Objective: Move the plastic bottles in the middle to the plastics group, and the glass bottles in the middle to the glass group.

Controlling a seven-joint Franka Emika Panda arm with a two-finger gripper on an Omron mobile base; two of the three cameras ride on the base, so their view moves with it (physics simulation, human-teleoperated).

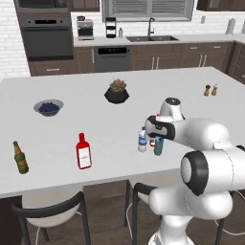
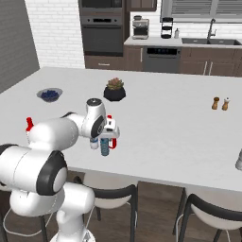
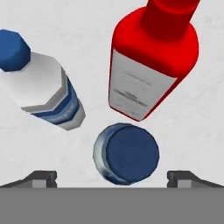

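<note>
The blue-teal bottle (image 3: 127, 158) stands directly under the fingers (image 3: 112, 177), w/ the clear bottle (image 3: 41, 83) and the red bottle (image 3: 148, 61) just beside it on the tabletop (image 1: 57, 124); a neighbour could be clipped and toppled on descent, given the tight cluster. The fingers are spread fully wide, nothing held or touched, approx. centred over the blue-teal bottle's cap.

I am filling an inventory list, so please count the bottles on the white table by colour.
Red bottles: 2, one at the left, one in the middle
Clear bottle: 1
Blue bottle: 1
Olive-brown bottle: 1
Total: 5
A grey thing, cut off at the edge of the right base view, is not counted.
</note>
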